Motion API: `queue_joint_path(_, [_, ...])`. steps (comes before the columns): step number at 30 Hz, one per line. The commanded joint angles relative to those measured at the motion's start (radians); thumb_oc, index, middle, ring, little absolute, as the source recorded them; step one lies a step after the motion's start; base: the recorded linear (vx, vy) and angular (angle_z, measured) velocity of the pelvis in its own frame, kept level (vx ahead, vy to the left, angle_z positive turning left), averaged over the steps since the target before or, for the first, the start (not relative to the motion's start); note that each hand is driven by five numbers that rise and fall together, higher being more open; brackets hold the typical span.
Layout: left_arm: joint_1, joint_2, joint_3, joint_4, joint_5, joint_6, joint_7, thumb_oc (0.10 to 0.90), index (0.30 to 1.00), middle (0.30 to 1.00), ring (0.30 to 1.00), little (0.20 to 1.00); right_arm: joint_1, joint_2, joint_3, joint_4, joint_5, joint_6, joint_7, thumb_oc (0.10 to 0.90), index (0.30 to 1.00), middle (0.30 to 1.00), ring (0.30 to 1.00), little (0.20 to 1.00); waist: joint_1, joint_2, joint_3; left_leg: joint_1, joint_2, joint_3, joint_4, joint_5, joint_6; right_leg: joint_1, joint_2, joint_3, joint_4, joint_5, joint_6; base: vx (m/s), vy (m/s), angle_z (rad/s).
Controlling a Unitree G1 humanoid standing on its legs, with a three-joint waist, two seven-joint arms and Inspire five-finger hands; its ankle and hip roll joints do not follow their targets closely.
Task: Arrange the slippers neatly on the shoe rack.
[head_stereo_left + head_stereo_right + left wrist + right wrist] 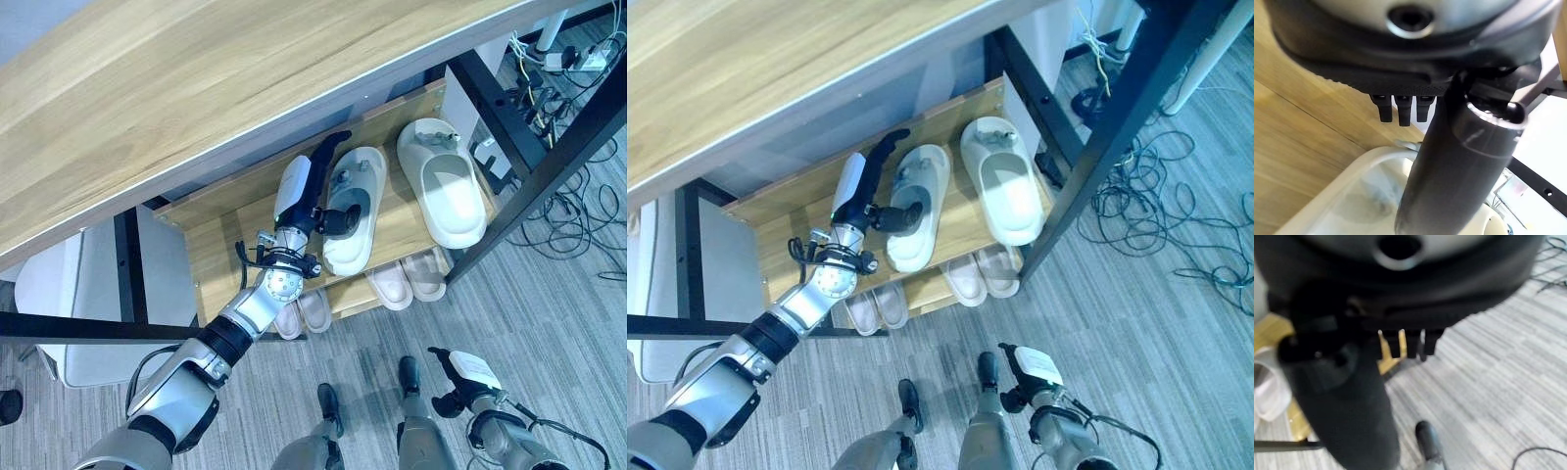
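The left hand (312,196) reaches onto the shoe rack's (220,245) upper shelf, fingers straight, thumb tucked into the left pale slipper (355,211). Its mate (443,181) lies just beside, overhanging the front edge; bare shelf lies left. The right hand (468,370) hangs low, fingers relaxed.

This looks like an office or lab workroom rather than a home. Grey striped carpet tiles (549,323) cover the floor around the idle right hand (460,377). Above the left hand (312,196) runs a long wooden desktop (196,88) on a black metal frame (529,186). Past that frame, well away from both hands, loose cables (1156,215) sprawl over the floor near a white power strip (591,59).
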Motion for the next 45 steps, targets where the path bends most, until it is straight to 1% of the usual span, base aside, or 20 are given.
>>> queue_joint_path(1, [-0.066,-0.03,0.066,-0.012,0.004,-0.063,0.029,0.8,0.9,0.9,0.9,0.9,0.039,0.021,-0.001,-0.022,0.01,-0.031,-0.04,0.8,0.9,0.9,0.9,0.9,0.018,-0.054,-0.077,-0.055,-0.037,-0.043,0.002,-0.003,-0.004,0.038,-0.031,-0.054,0.006,-0.153,0.052,-0.01,-0.005,0.07])
queue_joint_path(7, [-0.008,-0.013,0.077,-0.053,0.008,-0.063,0.01,0.8,0.9,0.9,0.9,0.9,0.046,0.035,-0.005,-0.022,0.007,-0.025,-0.034,0.8,0.9,0.9,0.9,0.9,0.033,-0.062,-0.095,-0.042,-0.038,-0.053,0.002,-0.006,-0.005,0.061,-0.032,-0.069,0.006,-0.158,0.05,0.0,-0.004,0.02])
queue_joint_path(9, [-0.008,-0.013,0.077,-0.053,0.008,-0.063,0.01,0.8,0.9,0.9,0.9,0.9,0.046,0.035,-0.005,-0.022,0.007,-0.025,-0.034,0.8,0.9,0.9,0.9,0.9,0.033,-0.062,-0.095,-0.042,-0.038,-0.053,0.002,-0.006,-0.005,0.061,-0.032,-0.069,0.006,-0.158,0.05,0.0,-0.008,0.1])
queue_joint_path(22, [0.159,-0.035,0.152,-0.124,-0.14,-0.1,-0.02,0.8,0.9,0.9,0.9,0.9,0.053,0.072,-0.016,0.015,-0.009,0.0,-0.04,0.8,0.9,0.9,0.9,0.9,0.061,-0.082,-0.114,-0.02,-0.041,-0.069,0.002,-0.008,-0.002,0.095,-0.032,-0.089,0.006,-0.164,0.044,-0.01,-0.004,0.05])
queue_joint_path(27, [0.203,-0.043,0.162,-0.145,-0.164,-0.102,-0.032,0.8,0.9,0.9,0.9,0.9,0.054,0.077,-0.018,0.017,-0.014,0.005,-0.042,0.8,0.9,0.9,0.9,0.9,0.068,-0.086,-0.118,-0.015,-0.042,-0.07,0.002,-0.008,0.0,0.101,-0.03,-0.09,0.006,-0.165,0.042,0.0,-0.002,0.02])
queue_joint_path(32, [0.231,-0.048,0.16,-0.158,-0.167,-0.102,-0.045,0.8,0.9,0.9,0.9,0.9,0.056,0.079,-0.018,0.02,-0.016,0.007,-0.042,0.8,0.9,0.9,0.9,0.9,0.072,-0.085,-0.12,-0.011,-0.042,-0.07,0.002,-0.008,0.0,0.105,-0.03,-0.09,0.006,-0.167,0.04,0.0,0.0,0.0])
queue_joint_path(34, [0.269,-0.064,0.156,-0.162,-0.182,-0.104,-0.058,0.8,0.9,0.9,0.9,0.9,0.056,0.081,-0.016,0.011,-0.022,0.009,-0.043,0.8,0.9,0.9,0.9,0.9,0.076,-0.082,-0.119,-0.009,-0.043,-0.073,0.002,-0.006,0.0,0.108,-0.03,-0.093,0.006,-0.168,0.037,0.0,0.0,0.0])
queue_joint_path(38, [0.294,-0.081,0.149,-0.158,-0.198,-0.107,-0.069,0.8,0.9,0.9,0.9,0.9,0.05,0.082,-0.013,0.014,-0.025,0.011,-0.045,0.8,0.9,0.9,0.9,0.9,0.079,-0.083,-0.118,-0.01,-0.043,-0.074,0.002,-0.005,-0.001,0.109,-0.029,-0.095,0.006,-0.168,0.038,0.0,0.0,0.0])
queue_joint_path(42, [0.327,-0.107,0.128,-0.148,-0.222,-0.106,-0.089,0.8,0.9,0.9,0.9,0.9,0.05,0.086,-0.012,0.018,-0.027,0.014,-0.048,0.8,0.9,0.9,0.9,0.9,0.081,-0.085,-0.116,-0.009,-0.04,-0.072,0.002,-0.002,-0.001,0.11,-0.029,-0.096,0.006,-0.169,0.037,0.0,0.0,0.0])
queue_joint_path(45, [0.338,-0.112,0.109,-0.141,-0.21,-0.101,-0.099,0.8,0.9,0.9,0.9,0.9,0.052,0.086,-0.011,0.021,-0.03,0.017,-0.05,0.8,0.9,0.9,0.9,0.9,0.08,-0.087,-0.114,-0.009,-0.039,-0.072,0.002,-0.002,-0.002,0.111,-0.028,-0.095,0.006,-0.17,0.036,0.0,0.0,0.0])
